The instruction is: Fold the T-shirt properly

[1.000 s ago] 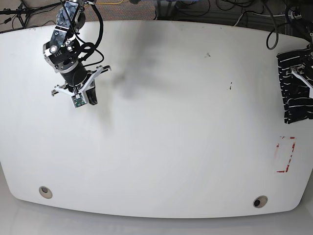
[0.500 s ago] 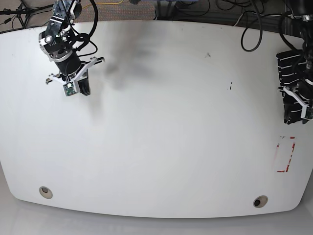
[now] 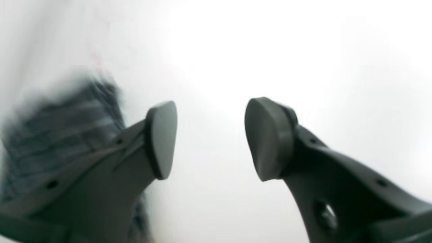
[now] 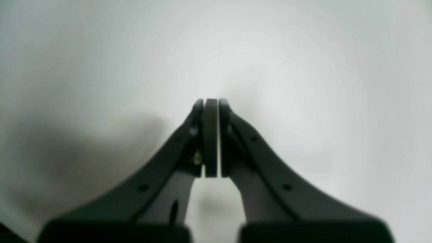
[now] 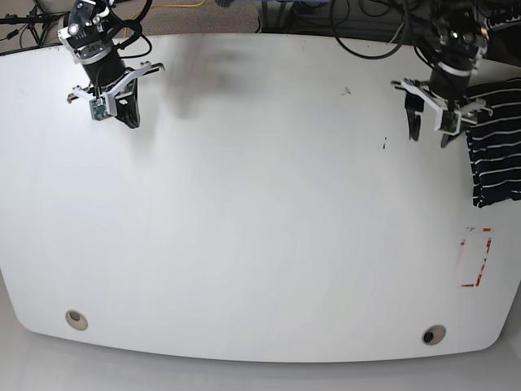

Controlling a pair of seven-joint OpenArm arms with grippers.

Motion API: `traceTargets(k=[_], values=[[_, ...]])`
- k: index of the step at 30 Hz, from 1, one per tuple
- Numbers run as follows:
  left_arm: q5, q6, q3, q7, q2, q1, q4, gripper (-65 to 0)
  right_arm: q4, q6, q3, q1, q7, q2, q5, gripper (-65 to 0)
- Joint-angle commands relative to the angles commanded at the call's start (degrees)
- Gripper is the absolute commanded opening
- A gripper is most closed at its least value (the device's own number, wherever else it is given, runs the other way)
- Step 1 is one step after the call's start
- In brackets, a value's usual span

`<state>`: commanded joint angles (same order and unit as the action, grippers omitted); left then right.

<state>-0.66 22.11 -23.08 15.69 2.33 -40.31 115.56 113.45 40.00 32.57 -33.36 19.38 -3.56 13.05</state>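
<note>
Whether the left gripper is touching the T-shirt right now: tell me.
Apart. In the base view the left gripper hangs open over bare table, with white surface showing between its fingers and the T-shirt. The left wrist view shows nothing between the pads.

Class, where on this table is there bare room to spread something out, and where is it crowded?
Bare: the table between the right hand and left hand. Crowded: the right edge, with the T-shirt and red marking.
</note>
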Motion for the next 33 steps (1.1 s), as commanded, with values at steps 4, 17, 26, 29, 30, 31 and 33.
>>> traceTargets(k=[4, 17, 26, 29, 30, 31, 33], values=[[0.0, 0.0, 0.6, -3.1, -3.4, -8.4, 0.0, -33.1, -0.1, 0.0, 2.6, -4.0, 0.3, 0.0, 3.4, -65.0], [-2.5, 0.0, 4.2, -4.9, -4.5, -25.9, -2.4, -33.1, -0.4, 0.0, 3.3, -19.2, 0.1, 4.3, 7.0, -65.0], [-5.5, 0.0, 4.4, -4.9, -1.1, -27.9, -12.3, -33.1, -6.9, 0.0, 1.6, -24.8, -0.2, 5.6, 7.0, -65.0], [-6.2, 0.0, 4.9, -5.1, -0.4, -26.0, -17.5, -33.1, -10.5, 0.0, 1.5, -25.1, -1.2, 5.8, 6.9, -65.0], [-6.7, 0.0, 5.0, -5.1, -0.2, -25.1, -19.1, -33.1, -12.0, 0.0, 1.5, -25.1, -1.8, 5.8, 6.9, -65.0], [-7.2, 0.0, 5.1, -5.1, 0.0, -24.2, -20.8, -33.1, -13.5, 0.0, 1.4, -25.1, -2.3, 5.6, 6.9, -65.0], [-8.0, 0.0, 5.1, -5.1, 0.7, -22.9, -23.8, -33.1, -16.0, 0.0, 0.7, -24.8, -2.9, 5.5, 5.7, -65.0]])
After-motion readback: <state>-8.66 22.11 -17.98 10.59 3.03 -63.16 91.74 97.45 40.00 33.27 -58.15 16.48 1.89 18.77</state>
